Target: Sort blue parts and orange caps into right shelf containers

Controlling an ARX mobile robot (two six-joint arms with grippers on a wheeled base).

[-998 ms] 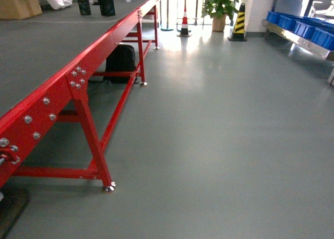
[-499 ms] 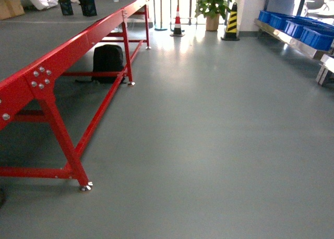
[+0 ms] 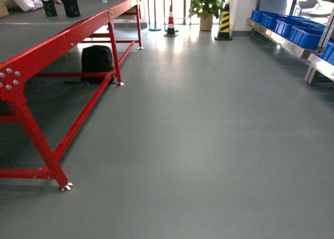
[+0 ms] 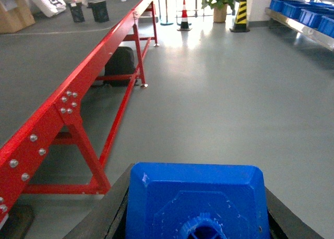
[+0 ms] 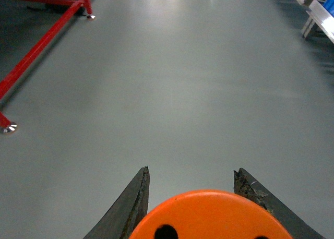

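In the left wrist view a blue part (image 4: 198, 202) fills the bottom of the frame, its knob end facing the camera, and my left gripper (image 4: 197, 181) is shut on it, with dark fingers pressed against both sides. The right wrist view shows an orange cap (image 5: 209, 215) with small holes in its flat top, held between the fingers of my right gripper (image 5: 191, 171), above bare grey floor. The right shelf containers (image 3: 300, 33), blue crates on a metal shelf, stand far off at the right. The containers (image 4: 308, 14) also show at the top right of the left wrist view. Neither gripper appears in the head view.
A long red-framed conveyor table (image 3: 62, 40) runs along the left, with a black backpack (image 3: 96, 61) under it. At the far end stand a red-white cone (image 3: 170, 21), a yellow-black cone (image 3: 224, 21) and a potted plant (image 3: 204, 4). Grey floor lies between table and shelf.
The head view has swung to the right: the red table has slid left in the frame and the shelf with blue crates has come further into view.
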